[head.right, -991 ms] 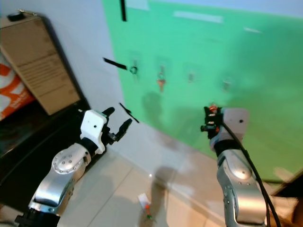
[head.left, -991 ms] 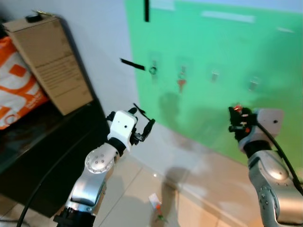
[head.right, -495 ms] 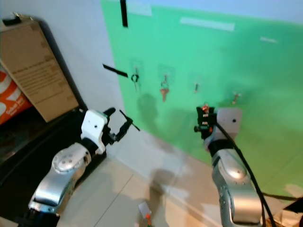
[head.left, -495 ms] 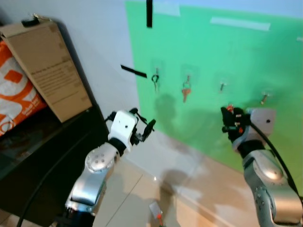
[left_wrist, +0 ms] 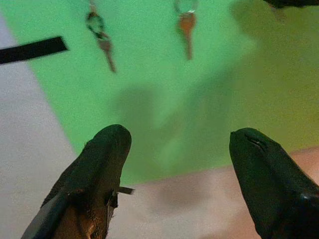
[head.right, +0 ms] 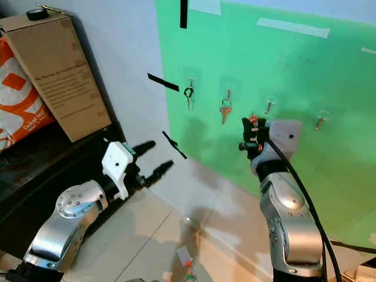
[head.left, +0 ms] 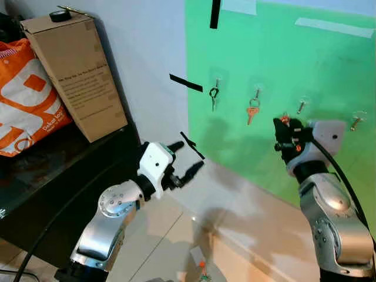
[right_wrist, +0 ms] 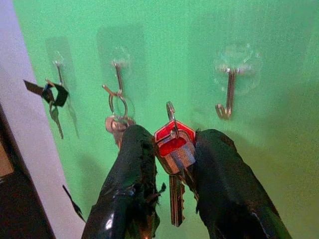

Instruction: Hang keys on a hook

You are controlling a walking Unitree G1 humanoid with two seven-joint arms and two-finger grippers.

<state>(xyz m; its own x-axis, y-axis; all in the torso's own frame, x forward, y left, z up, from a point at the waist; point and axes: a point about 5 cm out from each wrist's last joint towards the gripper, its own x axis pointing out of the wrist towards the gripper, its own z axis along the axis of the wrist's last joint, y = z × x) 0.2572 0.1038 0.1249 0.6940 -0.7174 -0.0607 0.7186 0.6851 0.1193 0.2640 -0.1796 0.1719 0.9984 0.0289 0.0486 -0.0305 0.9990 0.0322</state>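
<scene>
My right gripper (head.left: 286,136) is raised before the green wall panel (head.left: 282,64), shut on a bunch of keys with a red head (right_wrist: 173,144). Its ring sticks up between the fingers, just left of and below an empty clear hook (right_wrist: 228,93). That same hook (head.left: 301,106) shows in the left eye view, with another empty hook (head.left: 356,120) to its right. A dark key (head.left: 214,94) and an orange key (head.left: 253,111) hang on the two hooks to the left. My left gripper (head.left: 187,160) is open, held low before the wall.
A cardboard box (head.left: 75,70) and an orange bag (head.left: 26,100) stand on a black cabinet (head.left: 53,176) at the left. Black tape strips (head.left: 185,82) mark the white wall. A small object (head.left: 200,261) lies on the tiled floor below.
The camera has come closer to the wall and shifted left. My right gripper has moved with the keys toward the third hook. My left gripper has moved a little.
</scene>
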